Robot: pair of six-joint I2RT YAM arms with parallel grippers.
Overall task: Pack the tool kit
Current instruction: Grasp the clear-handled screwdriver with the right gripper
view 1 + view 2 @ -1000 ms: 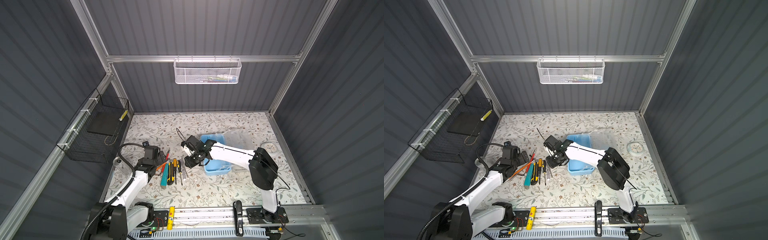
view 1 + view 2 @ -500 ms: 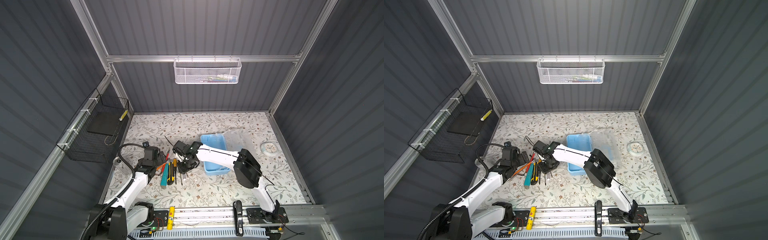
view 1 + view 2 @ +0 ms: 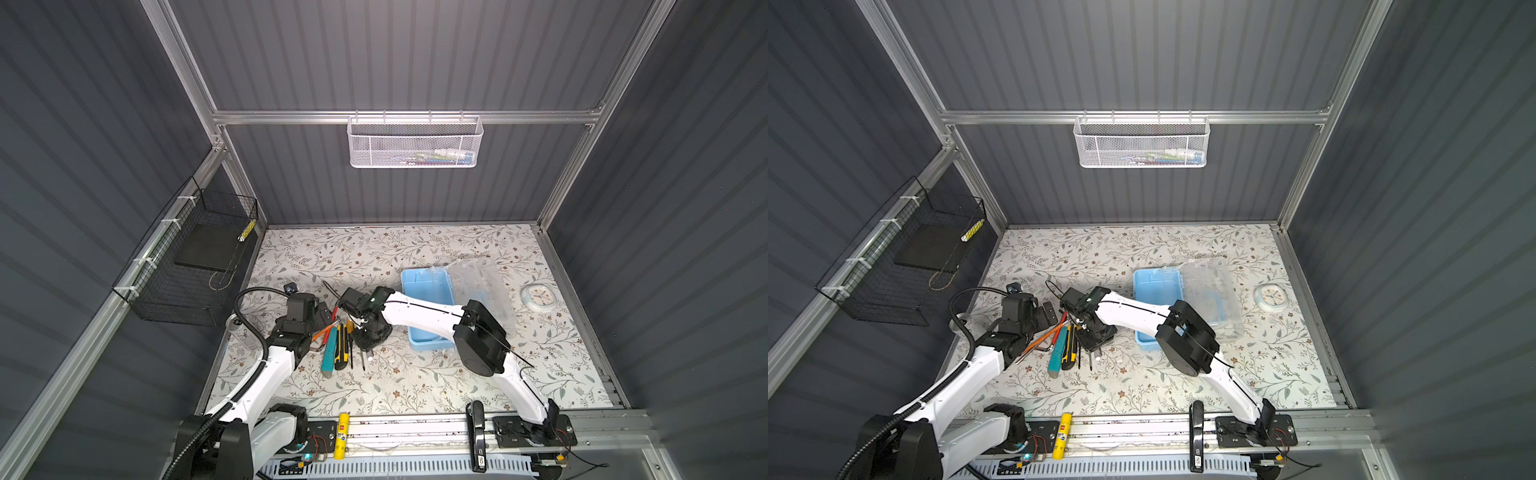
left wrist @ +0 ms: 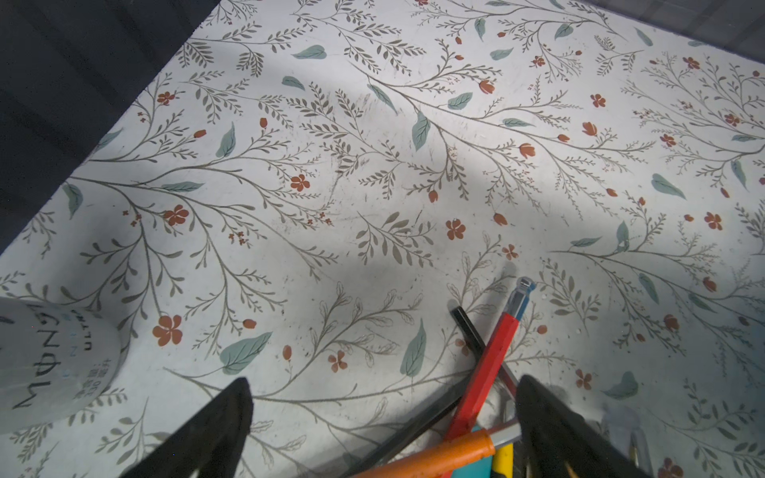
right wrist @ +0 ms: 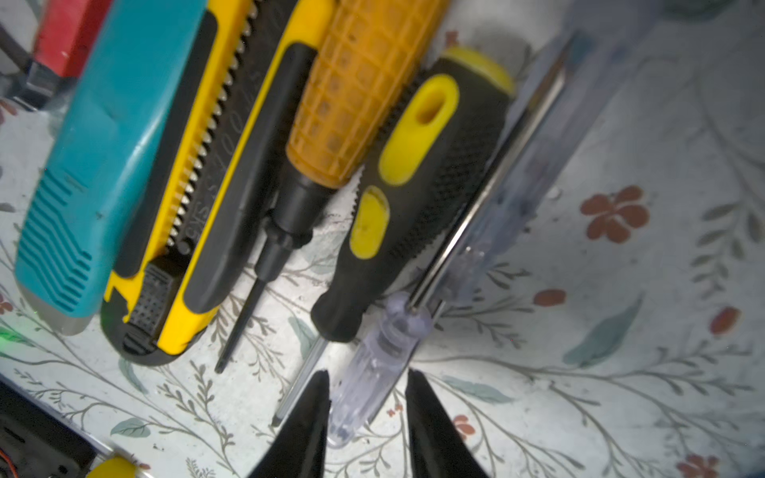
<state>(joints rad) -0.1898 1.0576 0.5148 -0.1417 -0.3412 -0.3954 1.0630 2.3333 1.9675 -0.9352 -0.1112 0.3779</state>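
The tool kit's light-blue box (image 3: 428, 307) (image 3: 1156, 299) lies open, its clear lid (image 3: 482, 286) folded back to the right. Left of it lie the loose tools: a yellow-black utility knife (image 3: 341, 347) (image 5: 198, 207), a teal cutter (image 5: 103, 145), an orange-handled screwdriver (image 5: 356, 91), a black-yellow screwdriver (image 5: 418, 174) and a clear-handled screwdriver (image 5: 385, 351). My right gripper (image 3: 368, 349) (image 5: 368, 397) is low over them, open, its fingers on either side of the clear handle's end. My left gripper (image 3: 326, 311) (image 4: 385, 383) stands wide open over red (image 4: 492, 360), orange and black hex keys.
A drink can (image 3: 243, 332) (image 4: 49, 364) stands by the left arm. A small white round clock (image 3: 539, 297) lies right of the lid. A black wire basket (image 3: 195, 266) hangs on the left wall and a white mesh basket (image 3: 415, 143) on the back rail.
My right arm has swung left, from beside the box to over the row of tools, and its jaws now straddle the clear handle. The left arm has hardly moved.
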